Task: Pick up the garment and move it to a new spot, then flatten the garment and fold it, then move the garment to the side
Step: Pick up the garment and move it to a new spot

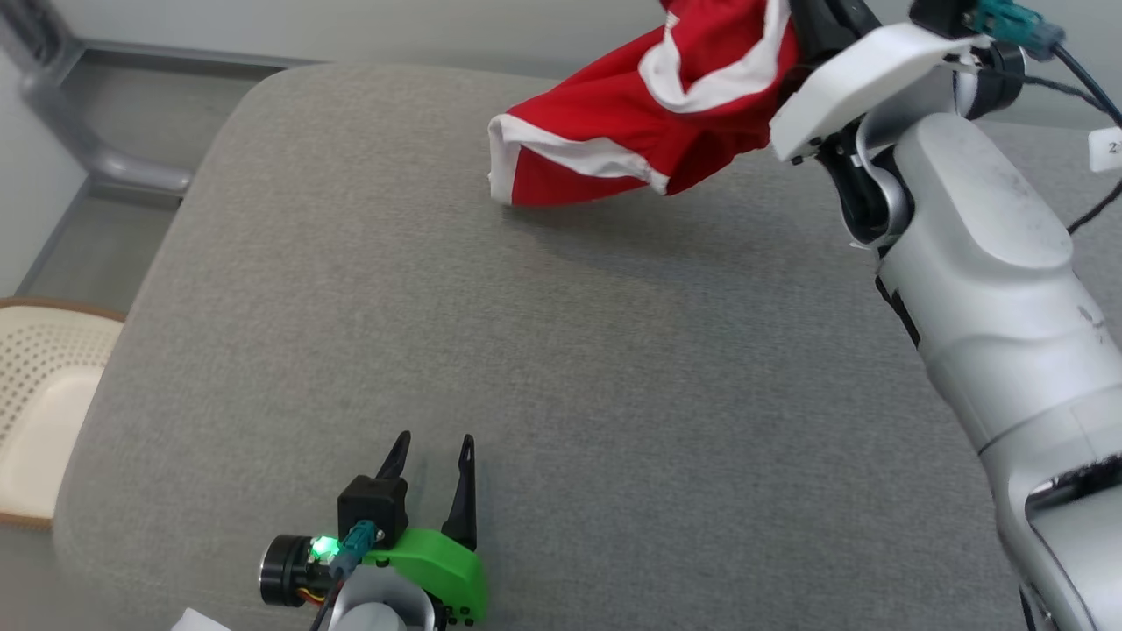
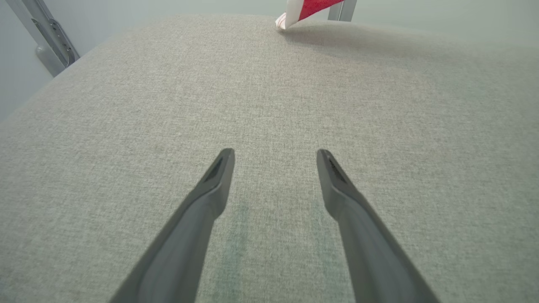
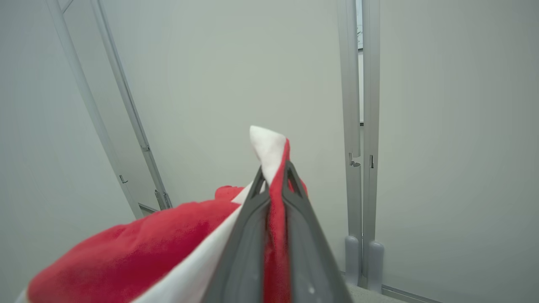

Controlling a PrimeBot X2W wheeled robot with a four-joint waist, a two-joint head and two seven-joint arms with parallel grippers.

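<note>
The garment (image 1: 649,131) is red cloth with white bands, lifted at the far right of the grey padded table (image 1: 543,368); its lower left end still touches the surface. In the right wrist view my right gripper (image 3: 273,172) is shut on a fold of the garment (image 3: 126,256), and a white corner sticks out past the fingertips. In the head view the white right forearm (image 1: 990,263) reaches up to it. My left gripper (image 1: 434,447) rests open and empty near the front edge; in the left wrist view its fingers (image 2: 210,198) stand apart, and a garment corner (image 2: 299,10) shows far off.
A pale perforated basket stands beside the table's left edge. Grey wall panels and metal posts (image 3: 358,126) lie behind the table. A black cable (image 1: 1087,79) runs along the right wrist.
</note>
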